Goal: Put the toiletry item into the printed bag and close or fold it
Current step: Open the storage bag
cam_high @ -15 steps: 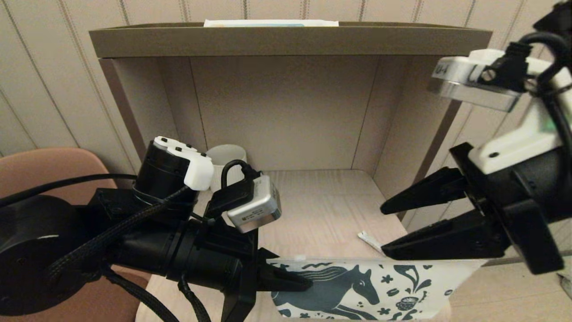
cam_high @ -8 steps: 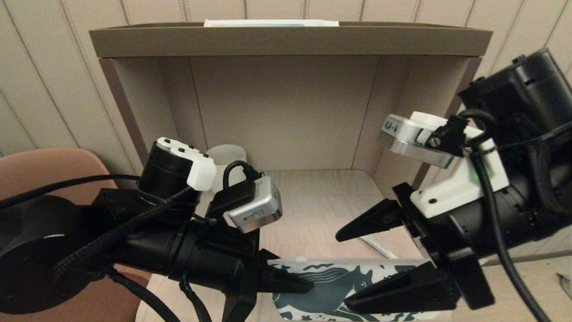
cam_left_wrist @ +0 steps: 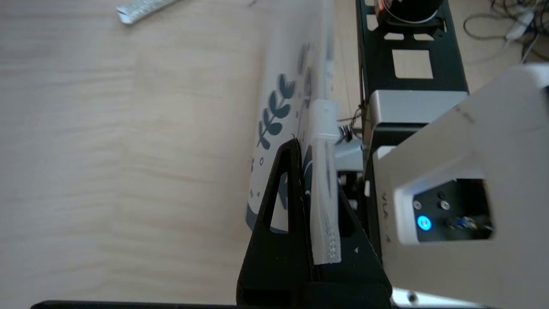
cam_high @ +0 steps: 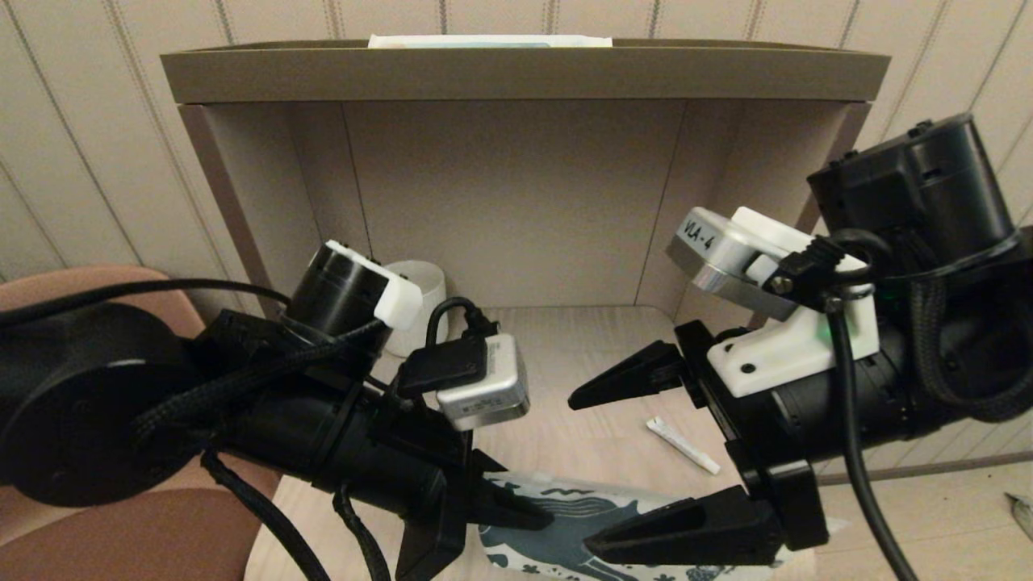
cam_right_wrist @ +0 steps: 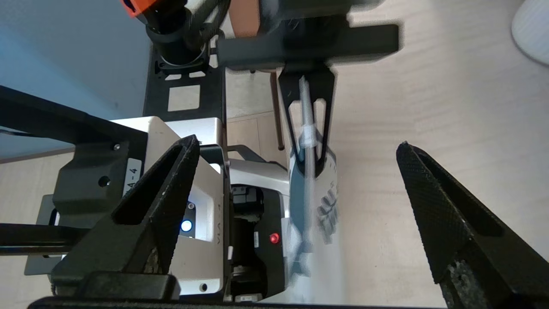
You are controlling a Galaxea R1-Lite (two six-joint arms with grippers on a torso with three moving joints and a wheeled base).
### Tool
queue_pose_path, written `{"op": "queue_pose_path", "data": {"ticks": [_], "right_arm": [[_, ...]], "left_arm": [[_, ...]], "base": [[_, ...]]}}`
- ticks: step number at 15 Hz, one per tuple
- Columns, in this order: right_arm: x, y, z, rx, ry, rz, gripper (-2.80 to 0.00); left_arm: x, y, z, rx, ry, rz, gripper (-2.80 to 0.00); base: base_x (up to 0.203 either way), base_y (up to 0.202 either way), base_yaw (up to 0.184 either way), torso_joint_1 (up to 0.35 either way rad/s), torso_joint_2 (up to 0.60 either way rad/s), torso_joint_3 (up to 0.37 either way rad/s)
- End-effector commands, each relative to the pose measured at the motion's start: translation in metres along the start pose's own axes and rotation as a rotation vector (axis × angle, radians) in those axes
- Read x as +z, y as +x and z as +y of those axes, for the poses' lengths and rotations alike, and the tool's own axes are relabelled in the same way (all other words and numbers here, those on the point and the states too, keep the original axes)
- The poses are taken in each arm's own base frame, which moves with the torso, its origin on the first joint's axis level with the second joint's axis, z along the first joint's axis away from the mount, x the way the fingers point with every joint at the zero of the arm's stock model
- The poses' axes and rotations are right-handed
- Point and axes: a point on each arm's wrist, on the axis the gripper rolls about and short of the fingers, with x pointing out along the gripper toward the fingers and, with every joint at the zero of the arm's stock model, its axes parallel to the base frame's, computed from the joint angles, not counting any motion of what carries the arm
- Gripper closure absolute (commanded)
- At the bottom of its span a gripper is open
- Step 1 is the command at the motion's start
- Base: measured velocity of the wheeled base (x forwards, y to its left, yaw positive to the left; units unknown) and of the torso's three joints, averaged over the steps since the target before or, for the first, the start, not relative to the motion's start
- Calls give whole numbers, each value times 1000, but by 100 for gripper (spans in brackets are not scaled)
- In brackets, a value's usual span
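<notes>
The printed bag (cam_high: pixel 565 539) hangs on edge at the front of the wooden surface, its teal horse print facing me. My left gripper (cam_high: pixel 516 510) is shut on the bag's left top edge, just behind the white slider (cam_left_wrist: pixel 324 118); in the left wrist view the gripper (cam_left_wrist: pixel 319 171) pinches the zip strip of the bag (cam_left_wrist: pixel 279 98). My right gripper (cam_high: pixel 578 474) stands open to the right, one finger above and behind the bag and one in front. The toiletry item (cam_high: pixel 682 445), a slim white tube, lies on the surface behind the bag, also seen as the tube (cam_left_wrist: pixel 141 9).
The work sits in an open cubby with a brown top board (cam_high: pixel 524 73) and side walls close to both arms. A white mug (cam_high: pixel 424 282) stands at the back left. A brown chair (cam_high: pixel 121 549) is at the left.
My right arm has swung left and down, so its open fingers now straddle the bag. The left arm has shifted slightly right with the bag. The tube shows in full again.
</notes>
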Motion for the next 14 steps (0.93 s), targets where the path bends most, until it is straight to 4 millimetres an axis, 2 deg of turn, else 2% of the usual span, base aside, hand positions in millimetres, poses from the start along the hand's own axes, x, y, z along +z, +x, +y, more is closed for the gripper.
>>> {"op": "queue_pose_path", "data": {"ticks": [1,4,11,14], "right_arm": [[2,-6,3,6,-12,-18,-280],[2,-12,5,19,-16,-42,-280],[-9,12,-11,1,12,-151,-280],[-6,14,-12,8,8,-160,-280]], "left_arm": [[12,-6,2,2,0,19,0],[22,-12,3,25,7,30,0],[29,-21,-2,20,-5,6,0],[29,-20,-2,19,-6,7,0]], "base": [[0,0,0,0,0,0],[0,0,0,0,0,0],[0,0,0,0,0,0],[0,0,0,0,0,0]]}}
